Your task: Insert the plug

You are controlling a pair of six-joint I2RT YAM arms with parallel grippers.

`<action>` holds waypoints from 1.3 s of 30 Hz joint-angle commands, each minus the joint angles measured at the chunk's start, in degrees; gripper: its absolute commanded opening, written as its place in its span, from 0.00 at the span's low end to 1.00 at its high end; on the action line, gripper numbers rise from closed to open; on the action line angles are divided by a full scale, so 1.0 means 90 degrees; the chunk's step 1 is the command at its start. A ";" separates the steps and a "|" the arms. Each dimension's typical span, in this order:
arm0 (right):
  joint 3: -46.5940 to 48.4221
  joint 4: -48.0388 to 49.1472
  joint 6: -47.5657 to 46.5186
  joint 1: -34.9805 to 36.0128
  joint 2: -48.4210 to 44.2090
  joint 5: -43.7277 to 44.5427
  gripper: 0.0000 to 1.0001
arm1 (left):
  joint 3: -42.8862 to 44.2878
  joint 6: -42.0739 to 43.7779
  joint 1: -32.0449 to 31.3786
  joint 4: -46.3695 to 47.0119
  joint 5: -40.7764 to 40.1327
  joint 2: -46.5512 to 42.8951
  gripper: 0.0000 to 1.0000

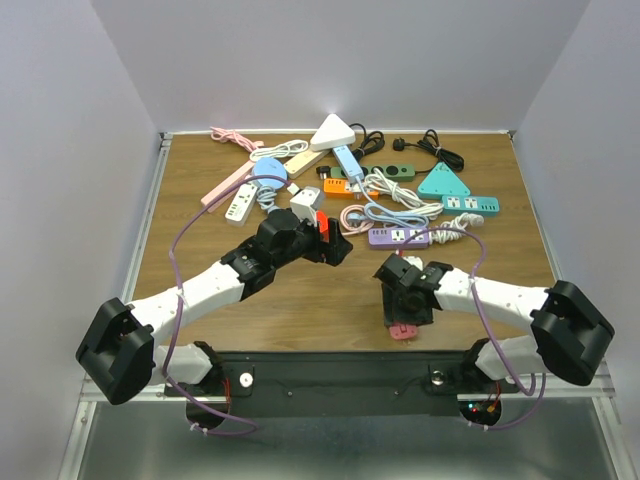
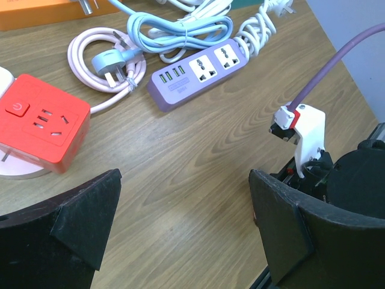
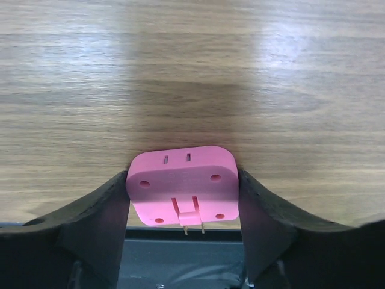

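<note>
The right hand [image 3: 182,188] grips the pink plug [image 3: 180,173] by its sides at the table's [image 1: 300,300] 6 o'clock edge. The left hand [image 2: 183,189] hangs open beside the red socket cube [image 2: 42,123], toward 11 o'clock. The grasp looks made; carrying and inserting remain.

Bare wood lies open across the near middle of the table [image 1: 330,285], right up to and under the wide-open left gripper [image 2: 183,177]. Just ahead stand the red cube socket [image 2: 45,123], a pink coiled cord [image 2: 99,57] and the purple strip [image 2: 198,72], with a heap of strips and cables [image 1: 380,170] behind that seems to leave no passable gap. The right gripper [image 1: 402,320], clamped on the pink plug [image 3: 183,183], blocks the near edge
</note>
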 commanded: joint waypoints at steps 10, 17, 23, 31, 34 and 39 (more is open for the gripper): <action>0.1890 0.0130 0.0004 0.0020 0.0777 0.0295 0.32 | -0.0749 0.0274 0.0010 0.0837 0.0151 -0.1069 0.99; 0.3754 0.0140 -0.0484 -0.0564 0.1735 0.0286 0.04 | -0.1315 0.0537 0.0010 0.1581 0.0766 -0.1821 0.99; 0.4518 0.0374 -0.0543 -0.0888 0.1892 -0.0182 0.00 | -0.1501 0.0469 0.0000 0.1806 0.0923 -0.1862 0.99; 0.4647 0.0920 -0.0134 -0.0908 0.1550 -0.1139 0.00 | -0.1121 0.0274 0.0010 0.1884 0.0446 -0.1296 0.99; 0.4529 0.1115 0.0052 -0.0898 0.1355 -0.1442 0.00 | -0.0916 0.0225 0.0010 0.1875 0.0231 -0.1022 0.99; 0.4372 0.1243 0.0170 -0.0898 0.1101 -0.1628 0.00 | -0.0808 -0.0106 0.0010 0.1884 -0.0345 -0.0846 0.99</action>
